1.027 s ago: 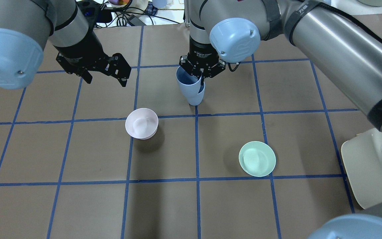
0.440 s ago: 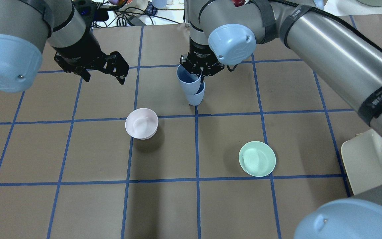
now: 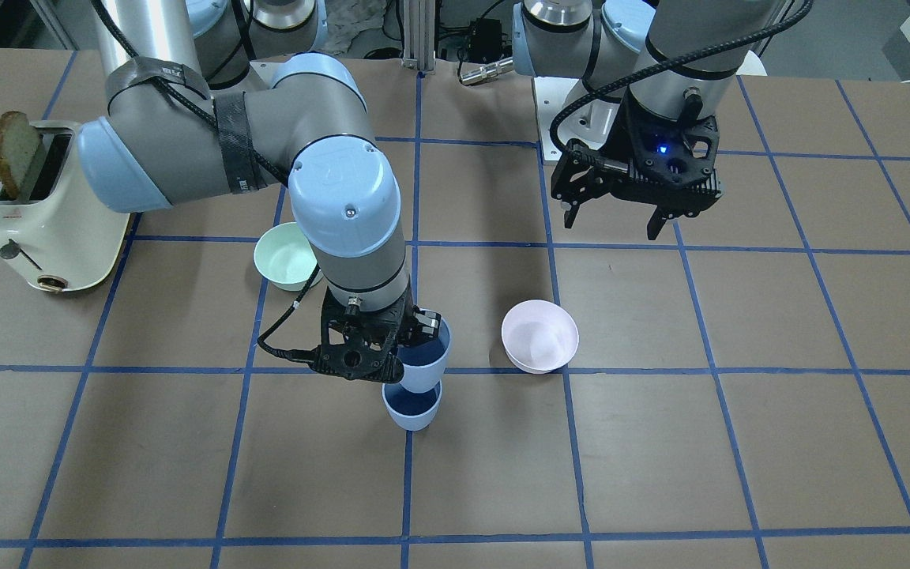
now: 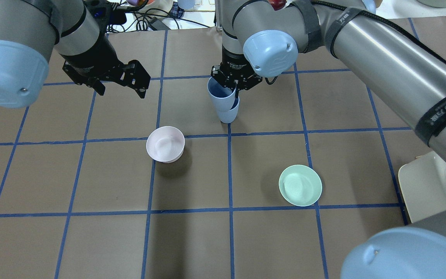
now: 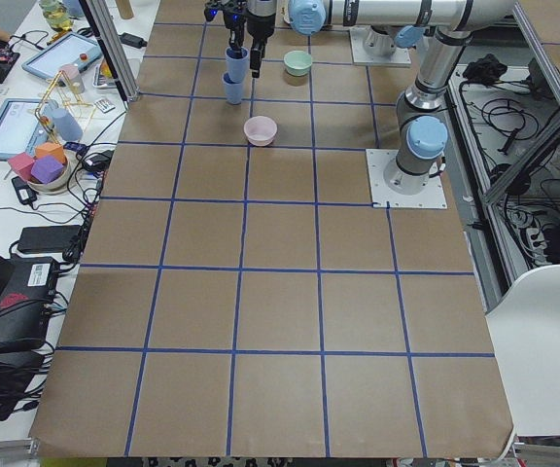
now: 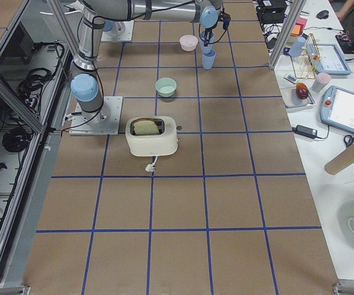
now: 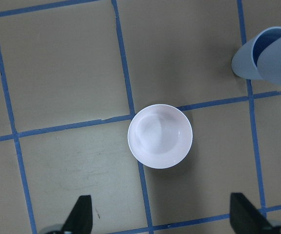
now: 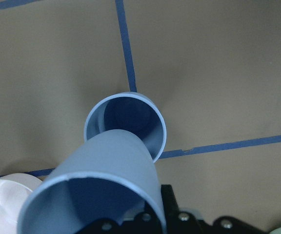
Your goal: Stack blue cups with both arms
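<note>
Cup point(image 4: 219, 101), smooth tapered plastic, held by R gripper point(image 4: 235, 89) over 2nd cup point(image 4: 229, 116)

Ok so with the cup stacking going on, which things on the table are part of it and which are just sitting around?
Part of the job:
upper blue cup, held tilted by the right gripper
lower blue cup, standing beneath it
left gripper, open and empty

Just lying about:
pink bowl
green bowl
toaster with a slice of bread in it

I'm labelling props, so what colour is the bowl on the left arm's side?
The bowl is pale pink, clearest in the left wrist view.
</note>
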Robot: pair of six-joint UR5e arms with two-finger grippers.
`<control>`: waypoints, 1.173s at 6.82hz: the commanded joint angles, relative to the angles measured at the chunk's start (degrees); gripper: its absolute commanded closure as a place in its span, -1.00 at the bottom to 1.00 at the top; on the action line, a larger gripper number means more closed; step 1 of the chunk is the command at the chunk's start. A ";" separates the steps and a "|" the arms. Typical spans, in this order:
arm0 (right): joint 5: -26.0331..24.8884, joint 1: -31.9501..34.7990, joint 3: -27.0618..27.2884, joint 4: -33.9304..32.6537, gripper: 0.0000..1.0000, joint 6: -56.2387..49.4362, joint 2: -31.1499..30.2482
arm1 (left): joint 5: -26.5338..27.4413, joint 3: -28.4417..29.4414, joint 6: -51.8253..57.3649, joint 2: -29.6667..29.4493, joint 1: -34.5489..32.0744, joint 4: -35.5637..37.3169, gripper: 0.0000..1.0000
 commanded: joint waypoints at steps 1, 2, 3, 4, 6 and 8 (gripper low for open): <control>-0.35 -0.39 -0.06 0.00 1.00 0.05 -0.03 | 0.17 0.00 0.10 0.09 0.00 0.00 -1.00; -0.35 -0.48 -0.15 0.00 0.25 0.05 -0.03 | 0.17 0.00 0.10 0.09 0.00 0.00 -1.00; -0.35 -0.48 -0.15 0.00 -0.02 0.05 -0.03 | 0.17 -0.09 0.10 0.09 -0.09 0.00 -1.00; -0.35 -0.56 -0.15 0.00 -0.28 0.14 -0.03 | 0.17 -0.09 0.10 0.00 -0.09 0.00 -1.00; -2.44 -2.66 -0.50 0.60 -0.99 -0.29 -1.43 | 0.17 -0.17 0.10 0.09 -0.09 0.00 -1.00; -3.42 -6.96 0.38 6.19 -1.00 -5.96 -7.04 | 0.25 -0.18 0.10 0.09 -0.17 0.00 -1.00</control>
